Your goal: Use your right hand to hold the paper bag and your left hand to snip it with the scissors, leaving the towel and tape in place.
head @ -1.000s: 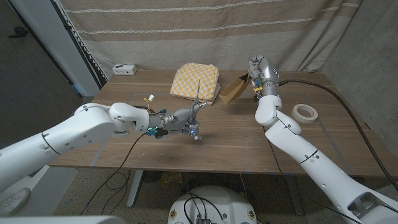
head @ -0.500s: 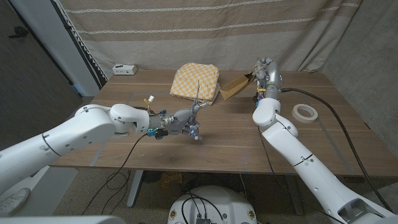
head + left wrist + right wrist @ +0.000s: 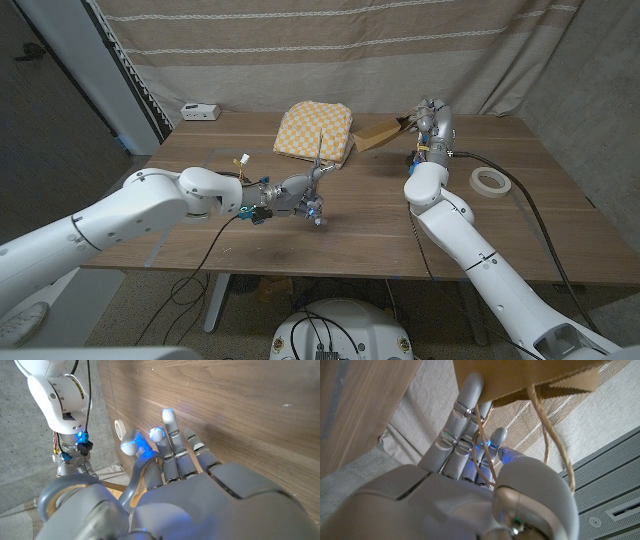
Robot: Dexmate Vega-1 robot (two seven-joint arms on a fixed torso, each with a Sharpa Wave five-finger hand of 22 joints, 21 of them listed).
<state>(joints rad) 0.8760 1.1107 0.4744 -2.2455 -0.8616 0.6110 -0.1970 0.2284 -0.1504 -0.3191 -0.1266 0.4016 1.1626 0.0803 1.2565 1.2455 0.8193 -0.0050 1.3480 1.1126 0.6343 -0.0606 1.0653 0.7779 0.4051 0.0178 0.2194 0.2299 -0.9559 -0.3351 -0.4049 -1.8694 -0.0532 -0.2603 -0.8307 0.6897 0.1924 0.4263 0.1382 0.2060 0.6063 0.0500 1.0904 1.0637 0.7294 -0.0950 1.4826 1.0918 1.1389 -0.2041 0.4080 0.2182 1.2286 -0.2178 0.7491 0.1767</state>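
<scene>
Lifting the paper bag (image 3: 377, 134) by its twine handles, the right hand (image 3: 428, 122) has it at the far side of the table (image 3: 500, 215), just beside the checked towel (image 3: 313, 130); the right wrist view shows the cords running down between fingers (image 3: 462, 425) curled shut around them, with the bag's serrated mouth edge at the fingertips. Holding it by the handles looks meant to raise the brown body where blades can reach it, with the holding hand out of the cutting line. From the head view I cannot tell whether the bag's low end touches the table.

The left hand (image 3: 296, 192) sits mid-table, well apart from the bag, clamped on the scissors (image 3: 319, 160): their handle loops are buried in the grip and the blades stand up out of it, tips toward the towel and the far edge. Whether the blades are parted is too fine to tell.

The bag's long axis runs roughly across the table, slanting from its closed bottom near the towel up to its mouth at the right hand, so it points toward the robot's left. That puts the closed bottom end facing the scissors, probably the edge to snip.

The tape roll (image 3: 489, 180) lies flat near the right edge, away from both hands
</scene>
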